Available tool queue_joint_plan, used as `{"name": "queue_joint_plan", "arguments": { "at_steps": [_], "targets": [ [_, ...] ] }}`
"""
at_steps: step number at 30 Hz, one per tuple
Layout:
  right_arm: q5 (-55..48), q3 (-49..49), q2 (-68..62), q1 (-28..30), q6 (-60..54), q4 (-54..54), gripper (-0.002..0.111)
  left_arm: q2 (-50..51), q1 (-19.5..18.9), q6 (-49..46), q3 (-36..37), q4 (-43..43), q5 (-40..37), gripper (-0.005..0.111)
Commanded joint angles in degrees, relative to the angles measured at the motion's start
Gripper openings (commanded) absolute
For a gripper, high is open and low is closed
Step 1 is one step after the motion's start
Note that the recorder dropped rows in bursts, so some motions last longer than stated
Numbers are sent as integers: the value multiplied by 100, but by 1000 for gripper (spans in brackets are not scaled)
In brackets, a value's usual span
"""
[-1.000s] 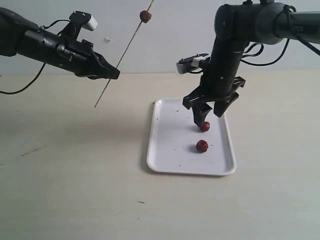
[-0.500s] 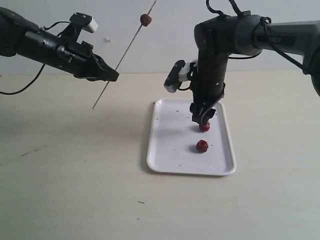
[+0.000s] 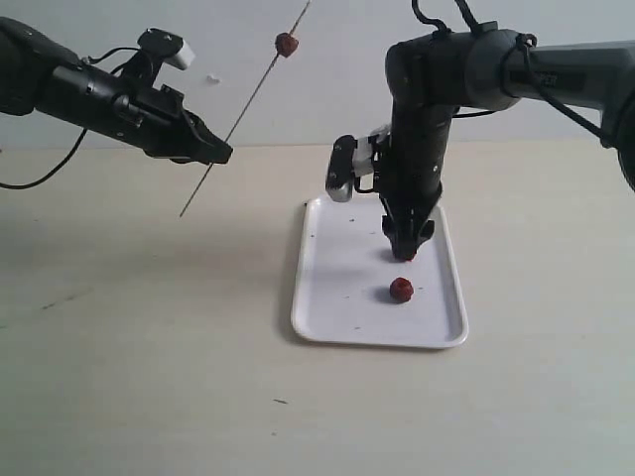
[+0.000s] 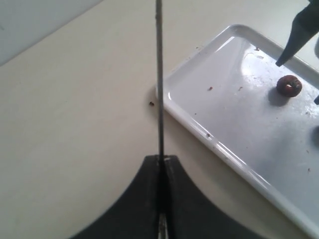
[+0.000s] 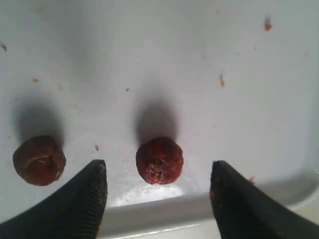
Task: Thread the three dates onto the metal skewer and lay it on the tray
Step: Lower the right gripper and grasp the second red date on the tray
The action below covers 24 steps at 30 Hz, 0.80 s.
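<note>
First date (image 3: pixel 286 44) is threaded on the metal skewer (image 3: pixel 248 104), which is pinched tight and aloft in the left gripper (image 3: pixel 220 154). Right gripper (image 3: pixel 407 241) is spread wide astride the second date (image 5: pixel 159 160) on the tray (image 3: pixel 327 297), nothing gripped; third date (image 3: pixel 401 290) lies near. Pick-up is judged in hand: a centred squeeze is required next.

Surface (image 3: pixel 149 347): flat, matte, pale beige, spanning the full width of the exterior view. Wall (image 3: pixel 347 89): plain, light grey-white, meeting the surface's far edge along a straight horizontal line. Lighting: soft, even; shadows faint. One dark speck (image 3: pixel 281 402) lies on the surface near the front.
</note>
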State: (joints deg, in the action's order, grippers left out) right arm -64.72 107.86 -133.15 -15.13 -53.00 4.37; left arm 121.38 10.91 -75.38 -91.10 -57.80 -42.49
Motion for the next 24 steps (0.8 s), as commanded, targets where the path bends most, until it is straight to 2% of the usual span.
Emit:
{"name": "queue_joint_plan", "arguments": {
  "at_steps": [1,15,24],
  "targets": [
    [27,-5,25,-19,-144,-52,58,21,3,43,-20,14,65,0],
    [454,-5,-342,-8,-310,191,58,21,3,43,-20,14,65,0],
    [403,-5,-342,-8,-332,226,54,21,3,43,-20,14,65,0]
  ]
}}
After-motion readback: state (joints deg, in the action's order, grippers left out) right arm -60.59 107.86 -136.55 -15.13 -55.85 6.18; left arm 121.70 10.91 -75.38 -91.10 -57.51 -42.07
